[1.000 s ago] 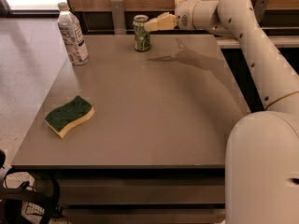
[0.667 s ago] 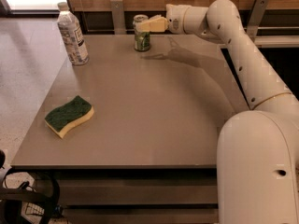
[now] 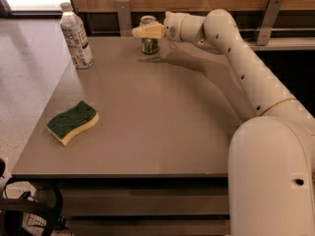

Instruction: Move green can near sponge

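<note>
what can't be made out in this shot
1. Camera view: the pale pincer, at the far edge of the grey table, covers the upper half of the small green drink can; contact cannot be judged.
2. Camera view: the label print on the clear plastic bottle is too small to read.
3. Camera view: the white robot body is cut off by the right and bottom edges.
</note>
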Tool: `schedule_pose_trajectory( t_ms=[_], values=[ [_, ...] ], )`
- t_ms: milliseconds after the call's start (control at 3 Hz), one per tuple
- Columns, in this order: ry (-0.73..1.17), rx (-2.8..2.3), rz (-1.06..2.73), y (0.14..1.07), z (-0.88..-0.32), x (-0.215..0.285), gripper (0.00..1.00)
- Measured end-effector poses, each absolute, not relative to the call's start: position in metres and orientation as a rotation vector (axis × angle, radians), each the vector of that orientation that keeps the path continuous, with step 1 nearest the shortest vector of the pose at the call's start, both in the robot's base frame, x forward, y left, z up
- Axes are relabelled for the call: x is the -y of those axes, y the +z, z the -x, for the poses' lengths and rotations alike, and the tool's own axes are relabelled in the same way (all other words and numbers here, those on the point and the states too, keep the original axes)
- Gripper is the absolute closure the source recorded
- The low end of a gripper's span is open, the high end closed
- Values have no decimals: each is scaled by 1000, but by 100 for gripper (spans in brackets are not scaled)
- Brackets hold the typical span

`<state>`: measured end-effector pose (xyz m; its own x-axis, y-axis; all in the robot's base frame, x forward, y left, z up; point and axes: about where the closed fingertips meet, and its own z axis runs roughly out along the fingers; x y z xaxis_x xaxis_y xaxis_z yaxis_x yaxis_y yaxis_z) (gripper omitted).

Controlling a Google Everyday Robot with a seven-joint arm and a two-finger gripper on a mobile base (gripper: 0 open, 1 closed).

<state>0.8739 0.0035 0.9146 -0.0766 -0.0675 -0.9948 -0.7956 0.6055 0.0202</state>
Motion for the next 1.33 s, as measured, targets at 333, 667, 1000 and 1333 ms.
schedule_pose_trajectory(
  t_ms=[333,667,1000,1333],
  values=[
    [703,-1567,743,904,-874,-13,25],
    [708,-1565,746,905,-874,-16,47],
    [712,-1565,749,904,-873,-19,71],
    [716,-1565,752,903,-873,-22,94]
  ],
)
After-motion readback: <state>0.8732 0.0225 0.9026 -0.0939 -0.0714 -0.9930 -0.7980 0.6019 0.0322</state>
